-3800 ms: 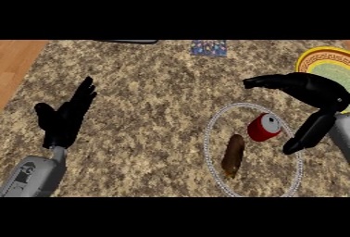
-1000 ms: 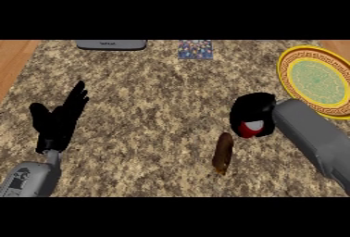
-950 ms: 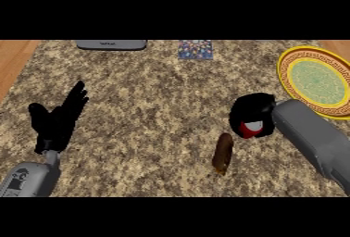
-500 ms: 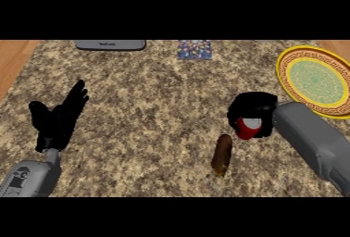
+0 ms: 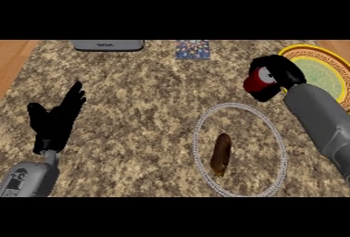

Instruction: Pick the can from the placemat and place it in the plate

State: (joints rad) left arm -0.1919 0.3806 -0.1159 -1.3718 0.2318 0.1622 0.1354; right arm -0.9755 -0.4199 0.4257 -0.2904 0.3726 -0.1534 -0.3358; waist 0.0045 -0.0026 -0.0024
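Note:
My right hand is curled round the red can, which shows its white top and hangs in the air between the placemat and the plate. The placemat is a round, see-through mat with a pale rim, lying at the lower right of the counter. The plate, yellow-rimmed with a green centre, sits at the right edge, just right of the hand. My left hand rests open at the left, fingers up.
A brown, oblong object lies on the placemat. A grey device and a small patterned blue square sit along the counter's far edge. Wooden floor shows at the top left.
My right hand has lifted the can off the placemat and carried it up and to the right, toward the plate. The left hand has stayed put.

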